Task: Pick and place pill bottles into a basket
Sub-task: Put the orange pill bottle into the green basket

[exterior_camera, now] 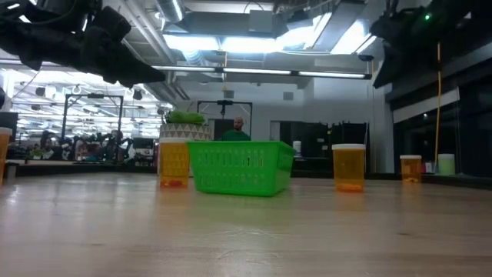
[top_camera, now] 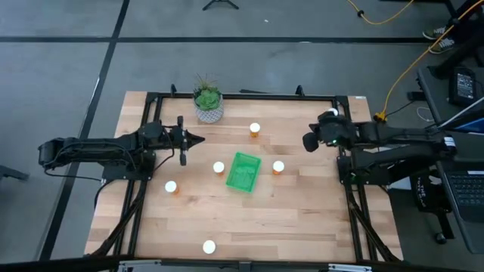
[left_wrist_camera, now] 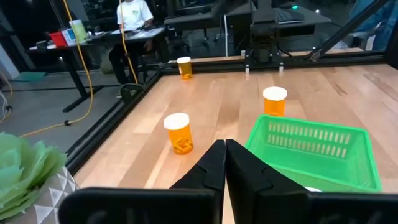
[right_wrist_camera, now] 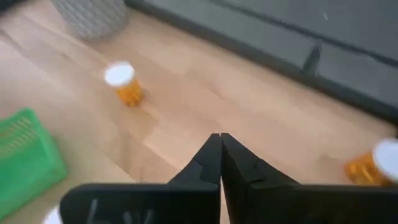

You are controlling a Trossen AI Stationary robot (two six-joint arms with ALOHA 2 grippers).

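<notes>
I have both arms raised above the table with nothing in hand; judging by the bare green basket [top_camera: 243, 171], the task stands at its opening step, choosing and approaching a first bottle.

The basket sits near the middle of the table and looks empty from above. I count six pill bottles standing upright around it, none touching it: one [top_camera: 255, 129] beyond the basket toward the potted plant [top_camera: 208, 103], one [top_camera: 218, 168] just beside its left side, one [top_camera: 278, 167] just beside its right side, one [top_camera: 172, 187] farther off to the basket's left, one [top_camera: 209, 246] well apart from it near the table's front edge, and one near the back right corner. The sixth shows only its cap behind my right gripper in the overhead view.

My left gripper [top_camera: 198, 139] hovers left of the basket, close to the plant, its fingers [left_wrist_camera: 214, 165] pressed together and holding nothing; the arm reaches in nearly level from the table's left edge. My right gripper [top_camera: 308, 141] hangs right of the basket near the table's right rail, its fingers [right_wrist_camera: 211, 162] likewise closed and empty, tilted down at the wood.

In my judgement the next move calls for opening one set of jaws, lowering over the nearest bottle beside the basket, and squaring up on the cap so the bottle does not tip.
</notes>
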